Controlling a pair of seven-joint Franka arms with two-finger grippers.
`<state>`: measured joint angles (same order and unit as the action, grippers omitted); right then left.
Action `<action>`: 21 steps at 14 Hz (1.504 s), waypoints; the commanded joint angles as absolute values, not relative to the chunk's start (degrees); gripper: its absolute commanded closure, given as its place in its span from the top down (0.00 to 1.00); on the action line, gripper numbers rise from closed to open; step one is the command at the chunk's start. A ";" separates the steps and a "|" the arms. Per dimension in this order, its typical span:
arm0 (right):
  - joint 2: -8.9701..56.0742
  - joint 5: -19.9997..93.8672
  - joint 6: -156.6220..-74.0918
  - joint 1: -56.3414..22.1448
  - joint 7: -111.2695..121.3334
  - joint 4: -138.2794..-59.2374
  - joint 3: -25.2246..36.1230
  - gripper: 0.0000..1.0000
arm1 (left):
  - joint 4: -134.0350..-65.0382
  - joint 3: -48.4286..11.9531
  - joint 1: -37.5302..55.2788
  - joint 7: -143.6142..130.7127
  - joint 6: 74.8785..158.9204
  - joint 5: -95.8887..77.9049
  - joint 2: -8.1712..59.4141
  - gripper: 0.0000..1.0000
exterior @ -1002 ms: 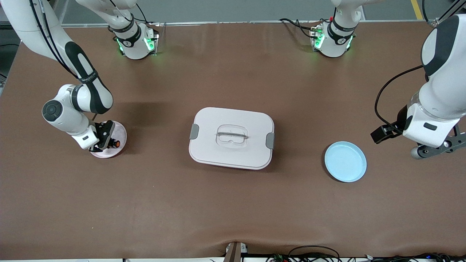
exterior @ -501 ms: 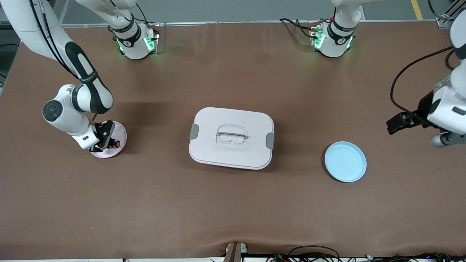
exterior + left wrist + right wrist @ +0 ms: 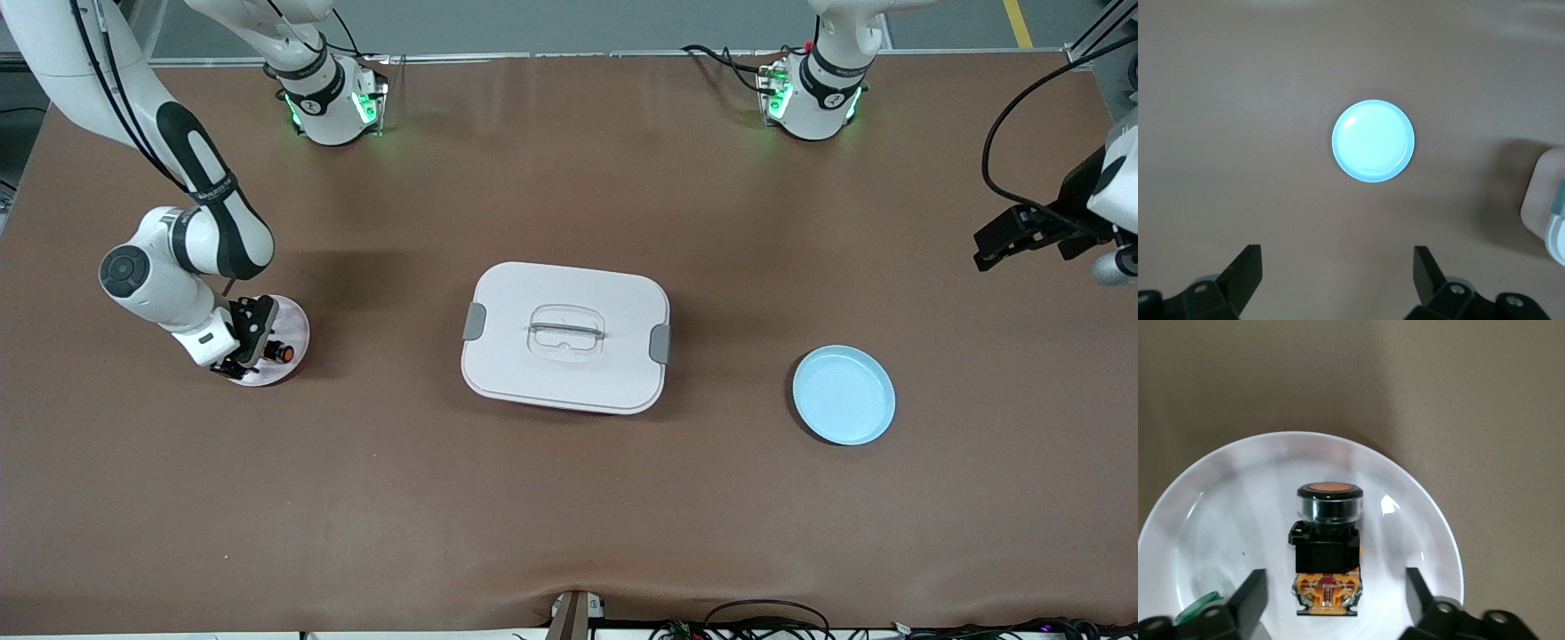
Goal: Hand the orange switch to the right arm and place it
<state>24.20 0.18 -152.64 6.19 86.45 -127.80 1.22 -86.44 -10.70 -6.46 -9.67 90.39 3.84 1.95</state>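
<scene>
Brown tabletop [image 3: 569, 498], ordered from the front camera outward: a pale blue plate [image 3: 844, 395] toward the left arm's end, a lidded white box [image 3: 565, 337] at centre, and a white plate [image 3: 289, 324] toward the right arm's end. On that white plate lies the orange switch [image 3: 1327, 543] on its side, between the parted fingers of the right gripper [image 3: 1331, 600], whose jaws stand wide on either flank of the body and grip nothing. Left gripper [image 3: 1338, 270], raised over bare table at the left arm's end, is likewise spread wide and empty, with the blue plate below it
</scene>
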 commanded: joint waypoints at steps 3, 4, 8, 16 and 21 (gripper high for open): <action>20.40 -0.79 -139.43 7.38 84.48 -123.50 0.18 1.00 | -92.20 -7.38 -5.01 -5.71 91.67 1.23 -3.69 1.00; 19.43 -0.79 -136.09 7.12 82.72 -122.62 0.18 1.00 | -92.11 -7.47 -5.18 -5.71 91.58 1.23 -3.78 1.00; 14.34 -0.79 -123.87 6.86 73.32 -120.42 -0.26 1.00 | -91.76 -7.82 -5.45 -5.54 90.44 1.23 -3.96 1.00; 4.85 -0.53 -104.08 6.51 48.48 -117.69 -0.26 1.00 | -92.11 -8.00 -5.45 -5.97 90.09 1.23 -4.83 1.00; 2.46 -0.53 -91.34 5.71 30.79 -112.25 -0.26 1.00 | -92.11 -7.91 -5.71 -6.42 90.35 1.14 -5.01 1.00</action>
